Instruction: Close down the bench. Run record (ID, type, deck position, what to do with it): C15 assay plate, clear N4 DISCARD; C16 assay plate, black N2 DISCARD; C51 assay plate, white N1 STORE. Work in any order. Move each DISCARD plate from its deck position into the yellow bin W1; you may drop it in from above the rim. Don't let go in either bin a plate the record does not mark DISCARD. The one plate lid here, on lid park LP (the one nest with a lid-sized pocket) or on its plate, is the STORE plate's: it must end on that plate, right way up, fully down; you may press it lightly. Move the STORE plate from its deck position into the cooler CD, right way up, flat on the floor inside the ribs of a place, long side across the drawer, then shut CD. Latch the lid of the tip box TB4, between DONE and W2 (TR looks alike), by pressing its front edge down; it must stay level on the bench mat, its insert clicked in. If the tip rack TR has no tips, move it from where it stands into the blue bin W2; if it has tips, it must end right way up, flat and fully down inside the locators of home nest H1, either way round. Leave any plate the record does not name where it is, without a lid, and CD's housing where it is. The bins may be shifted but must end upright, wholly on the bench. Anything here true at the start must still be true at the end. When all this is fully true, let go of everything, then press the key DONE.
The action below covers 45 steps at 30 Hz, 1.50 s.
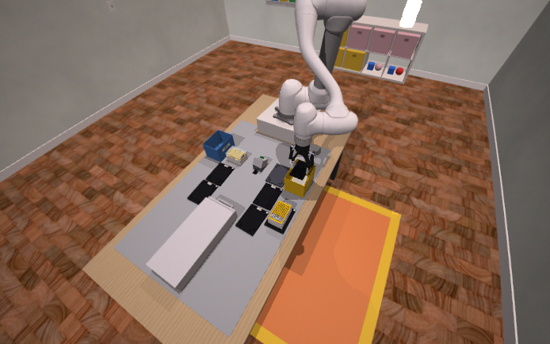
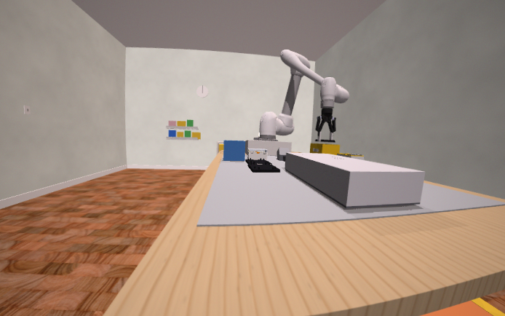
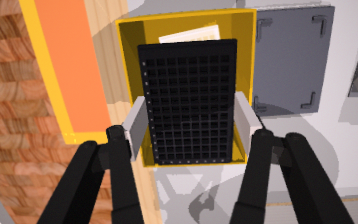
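My gripper (image 1: 302, 164) (image 2: 324, 136) (image 3: 190, 106) is shut on the black assay plate (image 1: 299, 171) (image 3: 190, 95), gripping its two long sides. It holds the plate level, just above the open top of the yellow bin W1 (image 1: 295, 186) (image 2: 324, 148) (image 3: 123, 60). The plate covers most of the bin's opening in the wrist view. A pale flat piece (image 3: 191, 33) lies inside the bin, showing past the plate's far edge. I cannot tell what that piece is.
The grey lid park (image 1: 276, 173) (image 3: 288, 55) beside the bin is bare. Black nests (image 1: 267, 197) (image 1: 220, 173), the tip rack with yellow tips (image 1: 279, 212), the DONE key (image 1: 261, 161), tip box TB4 (image 1: 235, 154), blue bin W2 (image 1: 217, 145) (image 2: 233, 150) and the shut cooler CD (image 1: 194, 241) (image 2: 353, 176) stand on the mat.
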Tool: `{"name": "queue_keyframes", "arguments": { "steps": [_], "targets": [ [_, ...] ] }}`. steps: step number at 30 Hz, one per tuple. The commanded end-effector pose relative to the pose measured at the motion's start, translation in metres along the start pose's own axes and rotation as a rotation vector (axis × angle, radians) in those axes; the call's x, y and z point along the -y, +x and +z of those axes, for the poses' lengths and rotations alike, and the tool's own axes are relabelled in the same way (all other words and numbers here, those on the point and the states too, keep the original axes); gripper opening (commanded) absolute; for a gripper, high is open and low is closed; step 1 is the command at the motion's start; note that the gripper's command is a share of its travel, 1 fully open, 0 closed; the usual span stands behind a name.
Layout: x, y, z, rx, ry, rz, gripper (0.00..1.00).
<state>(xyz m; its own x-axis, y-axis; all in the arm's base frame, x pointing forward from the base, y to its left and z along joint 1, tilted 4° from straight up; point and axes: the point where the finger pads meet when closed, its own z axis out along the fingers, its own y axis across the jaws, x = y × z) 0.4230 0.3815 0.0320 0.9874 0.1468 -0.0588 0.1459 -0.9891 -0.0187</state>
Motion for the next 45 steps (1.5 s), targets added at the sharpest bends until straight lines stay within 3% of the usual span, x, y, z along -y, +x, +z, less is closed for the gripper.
{"name": "queue_keyframes", "arguments": {
  "steps": [1,5,6,45],
  "targets": [
    [0.002,-0.0023,0.0,-0.002,0.003,0.0,0.0],
    [0.002,-0.0023,0.0,-0.002,0.003,0.0,0.0],
    [0.002,-0.0023,0.0,-0.002,0.003,0.0,0.66],
    [0.002,-0.0023,0.0,-0.002,0.003,0.0,0.66]
  ]
}}
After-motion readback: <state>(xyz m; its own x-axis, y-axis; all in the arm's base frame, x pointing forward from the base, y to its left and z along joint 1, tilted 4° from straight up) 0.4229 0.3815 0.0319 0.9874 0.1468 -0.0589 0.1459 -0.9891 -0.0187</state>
